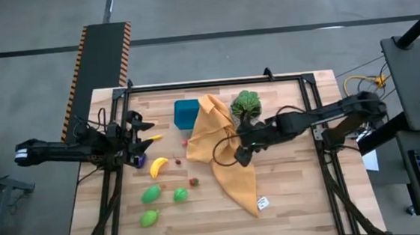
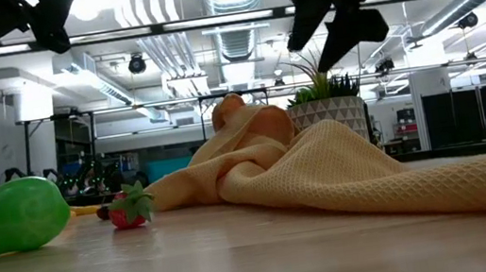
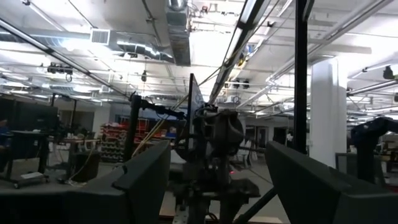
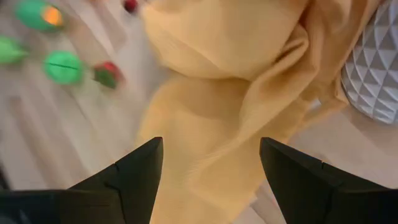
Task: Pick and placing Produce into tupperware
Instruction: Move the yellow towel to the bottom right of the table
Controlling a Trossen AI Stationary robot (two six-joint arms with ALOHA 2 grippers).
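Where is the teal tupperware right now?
High view: the tupperware sits at the table's far edge, left of centre, touching the yellow cloth on its right.

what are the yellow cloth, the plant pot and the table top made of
Cloth: woven fabric, matte, with a waffle-like weave and soft folds. Plant pot: hard and white with a faceted triangle pattern, likely ceramic or plastic; which one is unclear. Table top: light wood in joined strips with visible grain and a smooth finish.
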